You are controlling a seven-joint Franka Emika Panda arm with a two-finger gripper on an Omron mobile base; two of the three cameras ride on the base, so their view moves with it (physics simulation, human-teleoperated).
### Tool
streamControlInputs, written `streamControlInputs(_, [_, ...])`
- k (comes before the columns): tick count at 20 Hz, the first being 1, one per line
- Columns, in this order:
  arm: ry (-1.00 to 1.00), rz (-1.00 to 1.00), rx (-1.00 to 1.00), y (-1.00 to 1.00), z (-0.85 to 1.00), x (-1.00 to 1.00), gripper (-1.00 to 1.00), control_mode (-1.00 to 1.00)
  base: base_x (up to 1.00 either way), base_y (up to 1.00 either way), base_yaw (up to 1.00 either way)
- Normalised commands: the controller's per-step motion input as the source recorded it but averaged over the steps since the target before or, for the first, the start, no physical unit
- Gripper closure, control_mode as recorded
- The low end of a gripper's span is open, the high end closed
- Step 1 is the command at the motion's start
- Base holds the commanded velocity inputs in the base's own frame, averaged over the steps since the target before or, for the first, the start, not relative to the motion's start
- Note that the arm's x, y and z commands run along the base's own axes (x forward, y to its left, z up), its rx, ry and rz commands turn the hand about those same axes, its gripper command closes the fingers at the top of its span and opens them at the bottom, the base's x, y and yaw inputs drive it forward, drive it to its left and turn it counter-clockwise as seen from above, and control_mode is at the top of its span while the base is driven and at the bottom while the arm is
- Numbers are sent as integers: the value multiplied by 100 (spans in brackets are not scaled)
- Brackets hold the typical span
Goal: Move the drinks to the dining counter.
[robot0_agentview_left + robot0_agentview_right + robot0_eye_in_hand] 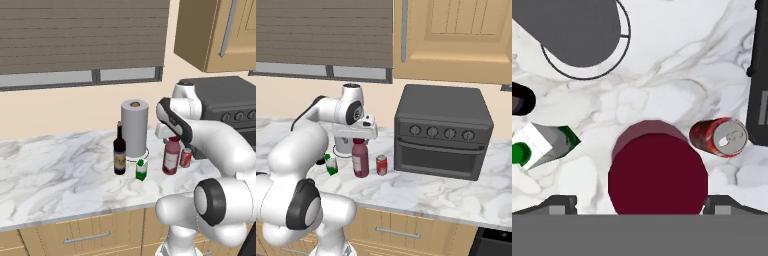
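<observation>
Red cap of pink bottle sits centred between fingers, directly below; fingers spread full, holding nothing. Left of fingers: wine bottle, carton. Right: soda can, close. Descend straight, stay centred, clamp on body below cap, avoid nudging can. All drinks on marble table.

Wine bottle: dark, labelled, upright. Carton: green-and-white, upright, just right of it. Pink bottle: dark red cap, upright. Soda can: red, upright, beside it.
</observation>
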Motion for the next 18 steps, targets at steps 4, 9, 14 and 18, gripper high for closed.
streamControlInputs(4, [5,0,0,-2,0,12,-100,-100,0,0,0])
streamControlInputs(9, [3,0,0,-3,-4,9,-100,-100,0,0,0])
streamControlInputs(14, [0,0,0,0,0,0,-100,-100,0,0,0])
streamControlInputs(18, [0,0,0,0,0,0,100,-100,0,0,0])
